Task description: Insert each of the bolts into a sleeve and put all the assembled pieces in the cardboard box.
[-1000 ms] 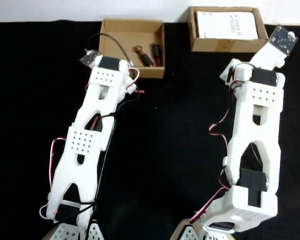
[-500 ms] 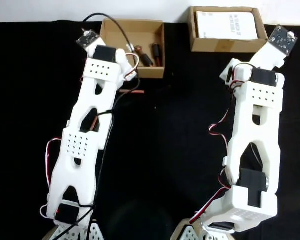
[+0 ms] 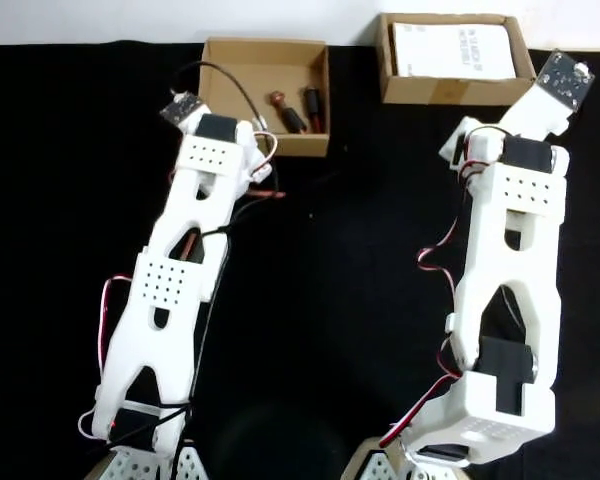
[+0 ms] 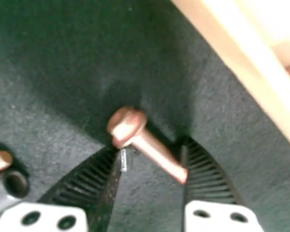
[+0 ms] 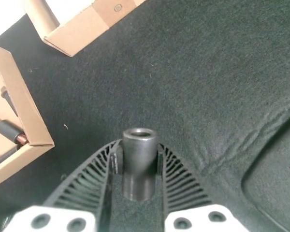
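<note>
The left gripper [image 4: 152, 153] has its black, ribbed fingers [image 4: 99, 181] part-way closed on a copper bolt [image 4: 144, 143]. The bolt lies slantwise between them, its smooth domed head at one fingertip and the end of its plain round shank against the other finger. In the high view this bolt [image 3: 267, 194] sits in the upper left of the frame, just below the cardboard box [image 3: 266, 46]. Three assembled pieces [image 3: 292, 113], dark tubes with coppery ends, lie inside the box. The box's pale, flat wall [image 4: 241, 63] crosses the upper right of the left wrist view.

The right gripper [image 5: 139, 151] clamps a sleeve [image 5: 139, 166], a dull grey hollow metal cylinder. It stands upright with its round bore facing the camera, and the ribbed fingers [image 5: 89, 181] press against both of its sides. Matte black felt cloth [image 5: 222, 87], faintly creased, covers the table. At the high view's upper right, a second cardboard box [image 3: 455, 88] holds a white sheet [image 3: 452, 50].
</note>
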You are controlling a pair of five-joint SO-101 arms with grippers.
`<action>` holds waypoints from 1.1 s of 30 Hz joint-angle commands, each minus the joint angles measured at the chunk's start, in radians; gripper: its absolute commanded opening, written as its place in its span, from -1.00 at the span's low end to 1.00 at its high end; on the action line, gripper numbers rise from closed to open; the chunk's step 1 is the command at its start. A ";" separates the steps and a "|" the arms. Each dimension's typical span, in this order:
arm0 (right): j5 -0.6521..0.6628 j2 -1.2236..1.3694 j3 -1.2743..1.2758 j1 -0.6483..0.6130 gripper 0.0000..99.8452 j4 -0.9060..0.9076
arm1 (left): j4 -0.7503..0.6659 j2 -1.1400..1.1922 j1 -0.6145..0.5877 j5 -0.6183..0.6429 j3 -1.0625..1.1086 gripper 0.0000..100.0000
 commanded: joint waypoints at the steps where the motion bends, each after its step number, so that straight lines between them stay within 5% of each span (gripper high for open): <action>1: 0.000 -0.068 -0.002 0.002 -0.99 -0.015 | 0.055 -0.008 -0.025 -0.110 -0.012 -0.90; 13: 0.000 -0.067 -0.001 0.002 -0.99 -0.016 | 0.124 -0.031 0.120 -0.804 -0.104 -0.96; 19: 0.000 -0.067 -0.001 0.002 -0.99 -0.016 | 0.127 -0.013 0.117 -0.812 -0.012 -0.67; 33: 0.000 -0.067 -0.001 0.002 -0.99 -0.016 | 0.126 -0.005 0.127 -0.669 -0.010 -0.73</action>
